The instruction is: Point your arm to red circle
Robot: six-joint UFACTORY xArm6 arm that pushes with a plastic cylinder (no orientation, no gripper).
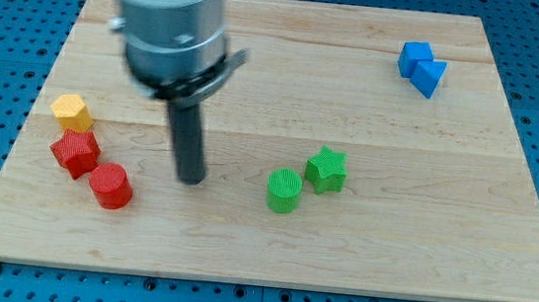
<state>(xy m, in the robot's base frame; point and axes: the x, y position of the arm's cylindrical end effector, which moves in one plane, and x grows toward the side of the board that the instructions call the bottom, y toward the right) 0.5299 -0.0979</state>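
The red circle (110, 186) is a short red cylinder near the view's bottom left of the wooden board (270, 250). My tip (189, 179) is the lower end of the dark rod. It stands on the board to the right of the red circle and slightly above it, with a clear gap between them. A red star-like block (75, 152) touches the red circle at its upper left. A yellow hexagon block (71, 111) sits just above the red star.
A green cylinder (284, 191) and a green star (326, 169) sit together right of my tip near the board's middle. Two blue blocks (422, 67) sit at the view's top right. The arm's grey body (168, 22) covers the board's top left.
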